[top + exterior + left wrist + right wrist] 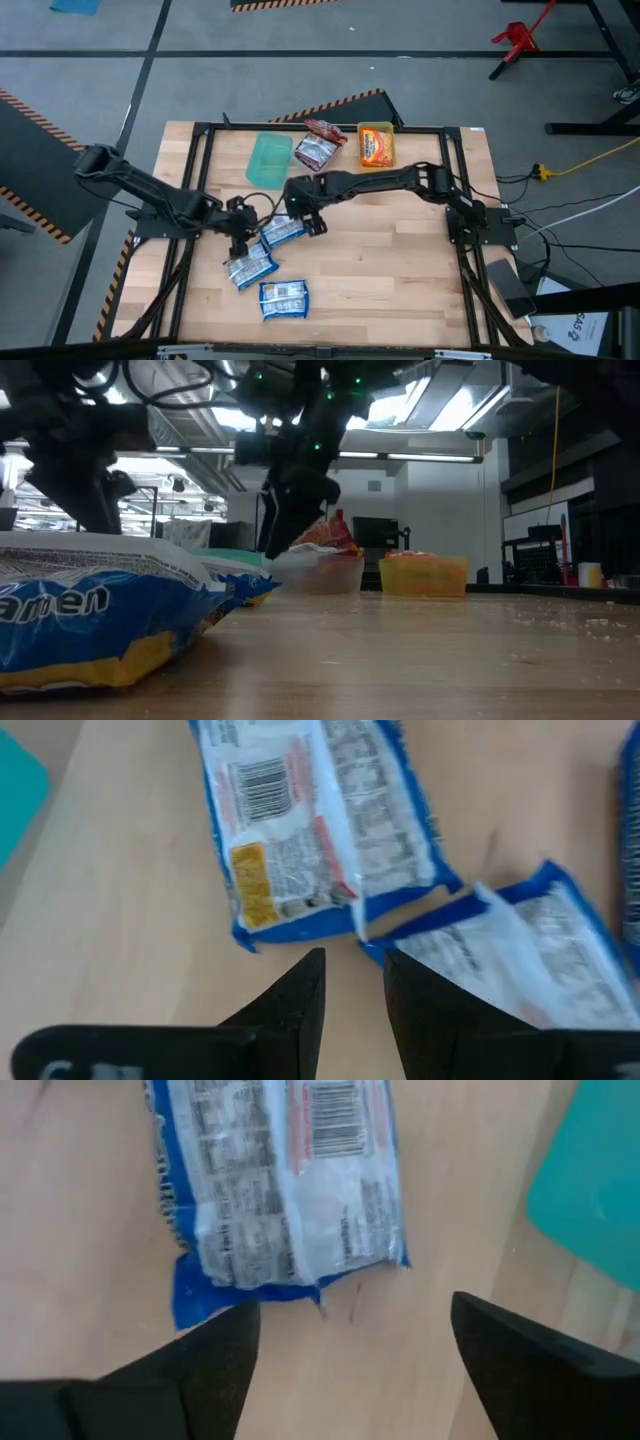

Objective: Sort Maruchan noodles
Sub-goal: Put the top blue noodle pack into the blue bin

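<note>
From above, the right gripper [312,222] and left gripper [241,243] converge on a blue packet [282,232] lying between them near the table's middle. A second blue packet [250,268] sits just beyond the left gripper and a third blue packet [284,298] farther toward the table's front edge. Behind the right arm stand a green bin [269,160], a clear bin [316,152] holding red packets [324,130], and a yellow bin [376,146] with an orange packet inside.

At table level, a blue packet [95,622] fills the foreground while a dark gripper [290,520] hangs low over the wood in front of the clear bin [325,573] and yellow bin [424,574].

The left wrist camera shows the left fingers [295,1005] close together, holding nothing, their tips just short of where two blue packets [320,820] [520,955] meet.

The right wrist camera shows the right fingers [215,1355] spread wide and empty, the blue packet [275,1190] just ahead of them and the green bin [590,1180] off to one side.

The step in hand appears to be picking up a blue packet. Next, the right gripper likely needs to advance and straddle the packet's edge, then close, the green bin being the probable destination.
</note>
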You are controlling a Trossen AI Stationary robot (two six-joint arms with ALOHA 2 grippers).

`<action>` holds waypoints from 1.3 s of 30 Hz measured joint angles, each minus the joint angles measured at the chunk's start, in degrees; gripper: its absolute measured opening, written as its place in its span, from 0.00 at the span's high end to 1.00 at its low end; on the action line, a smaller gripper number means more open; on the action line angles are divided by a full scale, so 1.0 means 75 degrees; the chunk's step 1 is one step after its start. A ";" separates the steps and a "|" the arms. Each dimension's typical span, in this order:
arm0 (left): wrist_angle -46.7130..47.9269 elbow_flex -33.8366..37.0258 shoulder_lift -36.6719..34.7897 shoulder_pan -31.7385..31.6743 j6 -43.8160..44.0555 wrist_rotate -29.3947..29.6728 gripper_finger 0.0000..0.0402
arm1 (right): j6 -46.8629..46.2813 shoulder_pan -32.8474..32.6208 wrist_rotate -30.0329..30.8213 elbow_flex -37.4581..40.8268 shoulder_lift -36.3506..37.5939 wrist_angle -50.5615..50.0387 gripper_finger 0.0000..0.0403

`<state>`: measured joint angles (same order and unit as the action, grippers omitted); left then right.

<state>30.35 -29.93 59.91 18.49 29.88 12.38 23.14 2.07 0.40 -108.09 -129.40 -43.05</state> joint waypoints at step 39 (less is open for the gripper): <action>-0.3297 0.0513 0.2426 -0.2194 -0.1104 -0.0981 0.76 | 0.1347 0.0772 -0.1626 0.0695 -0.0146 0.0595 0.21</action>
<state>5.62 -26.09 78.10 2.04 21.60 5.02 33.24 7.86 -11.79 -102.88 -130.50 -38.58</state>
